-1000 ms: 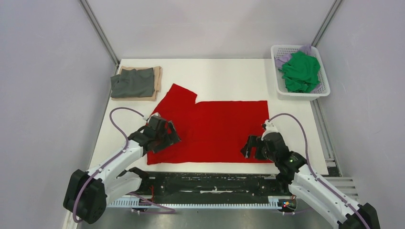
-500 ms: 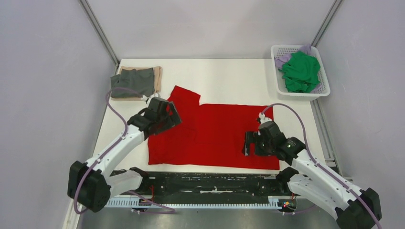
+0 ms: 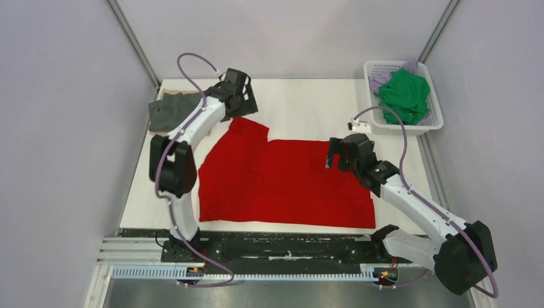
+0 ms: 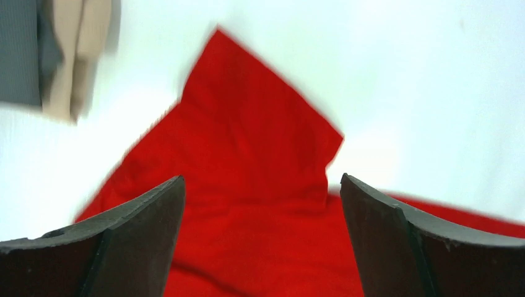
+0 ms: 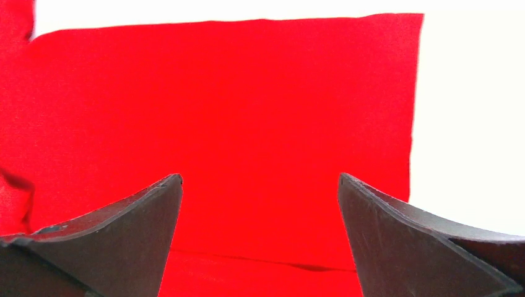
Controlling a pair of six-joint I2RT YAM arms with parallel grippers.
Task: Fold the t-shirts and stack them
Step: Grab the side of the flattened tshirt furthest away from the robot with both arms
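Note:
A bright red t-shirt lies spread on the white table, one sleeve pointing to the far left. It fills about half of the left wrist view and most of the right wrist view. My left gripper is open and empty above the sleeve tip. My right gripper is open and empty above the shirt's far right corner. A folded dark grey t-shirt lies on a folded tan one at the far left. A green t-shirt and a pale lilac one sit in the basket.
A white lattice basket stands at the far right corner. Metal frame posts rise at the back corners. A rail with the arm bases runs along the near edge of the table.
Both arms have lifted and reached away from me. The left gripper went from the shirt's left edge to the sleeve tip. The right gripper went from the near right to the far right corner.

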